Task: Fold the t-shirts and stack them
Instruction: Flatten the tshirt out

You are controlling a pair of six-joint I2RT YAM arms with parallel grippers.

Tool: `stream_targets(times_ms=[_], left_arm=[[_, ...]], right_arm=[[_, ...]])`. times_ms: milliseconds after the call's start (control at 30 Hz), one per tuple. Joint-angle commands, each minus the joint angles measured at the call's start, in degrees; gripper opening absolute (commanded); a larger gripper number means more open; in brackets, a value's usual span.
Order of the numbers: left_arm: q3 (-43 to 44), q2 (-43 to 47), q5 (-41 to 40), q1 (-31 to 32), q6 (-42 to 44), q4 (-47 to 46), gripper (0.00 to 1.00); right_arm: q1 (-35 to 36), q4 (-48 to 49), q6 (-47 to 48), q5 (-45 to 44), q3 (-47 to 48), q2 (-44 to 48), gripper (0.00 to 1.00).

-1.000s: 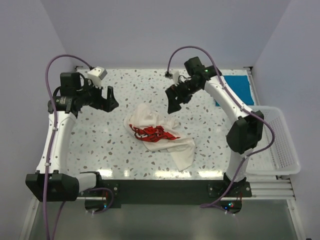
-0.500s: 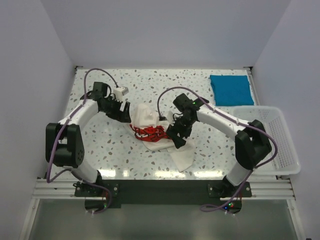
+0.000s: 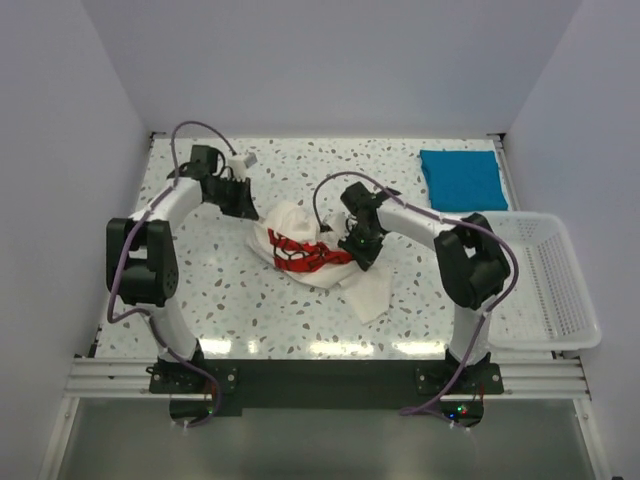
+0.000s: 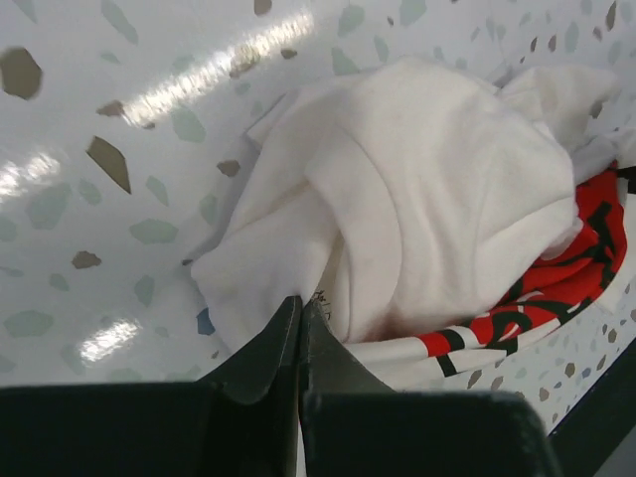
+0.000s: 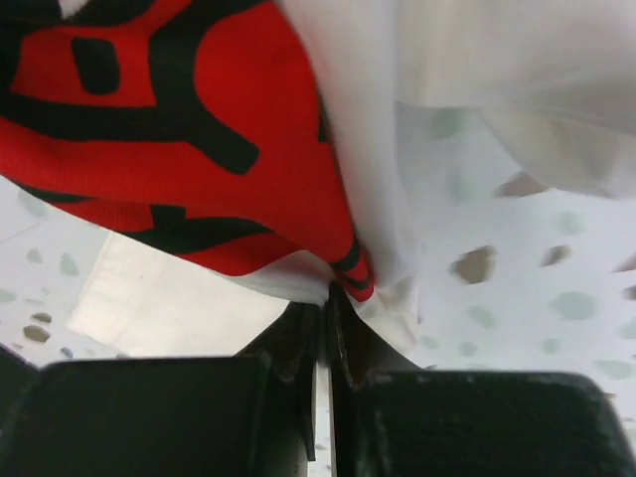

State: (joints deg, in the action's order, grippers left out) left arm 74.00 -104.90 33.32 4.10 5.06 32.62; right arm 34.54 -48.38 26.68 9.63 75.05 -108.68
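The cream-white t-shirt (image 3: pixel 300 228) with its red panel (image 3: pixel 312 257) lies crumpled mid-table. My left gripper (image 3: pixel 252 212) is at its back-left edge, shut on a cream fold (image 4: pixel 298 298); the wrist view shows bunched white cloth (image 4: pixel 437 179) just beyond the jaws. On the shirt's right side, my right gripper (image 3: pixel 358 254) is shut on a fold where red print meets white cloth (image 5: pixel 330 286), and the red panel (image 5: pixel 199 119) fills the upper left of that view. The teal-blue t-shirt (image 3: pixel 461 179) lies folded flat at the back right, away from both grippers.
A white lattice basket (image 3: pixel 552 290) stands off the table's right edge. The speckled tabletop (image 3: pixel 200 290) shows around the shirt. Walls enclose the back and both sides.
Both arms came down from above the table to the cream shirt, and both grippers went from open to shut on its cloth. The shirt has bunched slightly.
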Motion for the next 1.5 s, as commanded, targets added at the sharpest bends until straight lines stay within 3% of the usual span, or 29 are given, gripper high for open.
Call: stream_targets(times_ms=[0, 233, 367, 433, 533, 633, 767, 867, 933, 1067, 1200, 1333, 1433, 1467], left_arm=[[9.13, 2.07, 3.59, -3.04, -0.93, -0.11, 0.00], [22.93, 9.01, -0.88, -4.10, -3.30, -5.20, 0.00], [26.29, 16.81, -7.02, -6.03, -3.83, -10.02, 0.00], [26.63, 18.41, -13.07, -5.94, -3.92, -9.69, 0.00], [26.74, 20.25, -16.01, -6.03, -1.82, -2.66, 0.00], [19.10, 25.44, -14.17, -6.03, 3.45, 3.75, 0.00], [2.35, 35.17, -12.41, -6.03, 8.81, 12.79, 0.00], [-5.85, 38.80, -13.46, -5.94, 8.04, 14.31, 0.00], [-6.67, 38.81, -12.40, -6.03, 7.25, 13.88, 0.00], [-0.64, 33.82, -10.04, -6.03, 3.83, 8.71, 0.00], [7.03, 24.68, -3.81, -4.54, 1.27, 6.58, 0.00], [10.90, 16.95, -4.93, 2.83, -2.50, 2.11, 0.00], [14.40, 10.63, -8.60, 2.50, -12.23, -1.77, 0.08], [15.81, 8.94, -13.32, 1.71, -13.66, -1.77, 0.08]], right_arm=[[-4.91, 1.71, 1.89, -2.60, 10.54, -1.70, 0.00], [-10.72, 0.30, 4.61, 3.89, 37.93, -1.18, 0.00], [-12.48, 4.34, 4.70, 7.59, 43.17, 3.82, 0.00], [-12.40, 6.79, 5.40, 9.08, 41.16, 8.20, 0.00], [-12.40, 3.66, 9.52, 13.39, 34.15, 12.86, 0.00], [-12.40, -4.65, 17.86, 16.12, 26.77, 16.38, 0.00], [-11.53, -17.43, 30.25, 18.67, 18.14, 19.38, 0.00], [-10.99, -17.72, 29.93, 17.36, 11.27, 21.23, 0.00], [-10.99, -16.75, 28.61, 17.53, 10.82, 20.53, 0.00], [-13.00, -13.42, 23.80, 16.49, 17.22, 14.39, 0.00], [-17.48, -5.79, 18.42, 9.73, 26.10, 0.54, 0.00], [-20.31, -3.56, 13.50, 3.05, 39.86, -11.70, 0.00], [-20.39, -2.59, 5.53, -4.16, 50.67, -20.21, 0.08], [-20.39, -3.21, 3.75, -8.44, 53.77, -22.25, 0.35]])
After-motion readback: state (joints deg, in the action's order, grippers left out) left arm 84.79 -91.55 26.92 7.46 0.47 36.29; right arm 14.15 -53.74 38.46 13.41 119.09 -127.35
